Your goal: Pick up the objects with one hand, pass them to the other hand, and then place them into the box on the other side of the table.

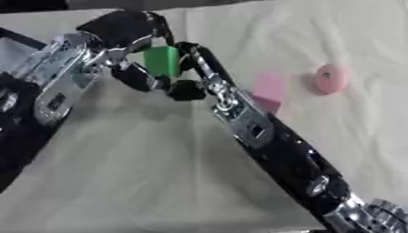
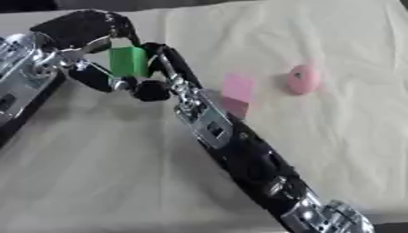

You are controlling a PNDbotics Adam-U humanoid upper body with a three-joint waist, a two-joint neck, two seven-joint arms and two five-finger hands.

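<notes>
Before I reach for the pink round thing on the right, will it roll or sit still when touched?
The pink round piece looks disc-like with curved edges, so a sideways nudge may roll or skid it. The cloth beneath looks soft, which probably damps that. It looks small and rigid, likely light.

Green block [image 1: 162,60], pink block [image 1: 269,89]

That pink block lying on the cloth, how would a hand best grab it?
Probably from above, pinching its two flat upright sides. The pink block is box-shaped and rests flat on the cloth, so the top is free. The right arm lies close along its near-left side, so coming from the open far-right side looks easier.
</notes>
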